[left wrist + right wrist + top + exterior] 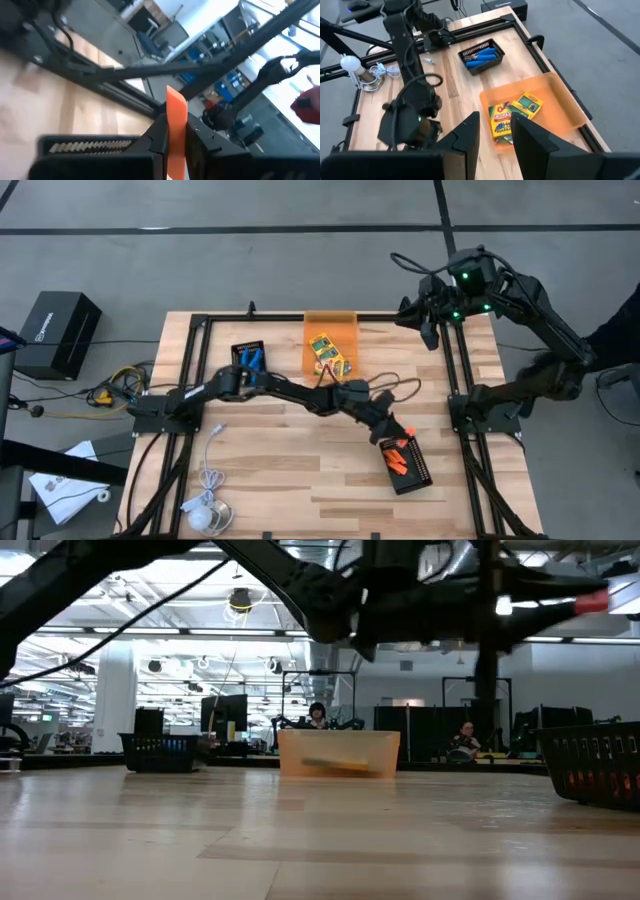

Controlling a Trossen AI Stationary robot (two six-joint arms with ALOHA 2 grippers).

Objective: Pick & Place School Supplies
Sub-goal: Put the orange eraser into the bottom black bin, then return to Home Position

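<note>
My left arm reaches across the table, and my left gripper [398, 432] is shut on a short orange piece [175, 111] just above a black tray [414, 472] that holds more orange pieces [396, 456]. An orange bin [331, 330] at the far middle holds two yellow-and-green crayon boxes [502, 121]. Another black tray [249, 357] at the far left holds blue-handled tools [481, 55]. My right gripper [495, 132] hangs high over the table's far right corner, open, with nothing between its fingers. My left gripper pinches the orange piece between its two fingers [159, 135]. The piece's free end [174, 97] sticks out past the fingertips, and its other end is hidden between the fingers. The fingers come roughly level from the table's left. The piece is lifted clear of the tray.
A white cable with a round puck [205, 515] lies at the near left corner. A black rail frame [460, 370] runs along the table's sides. Bare wood [290, 470] lies at the near middle. People sit at desks in the room beyond the table.
</note>
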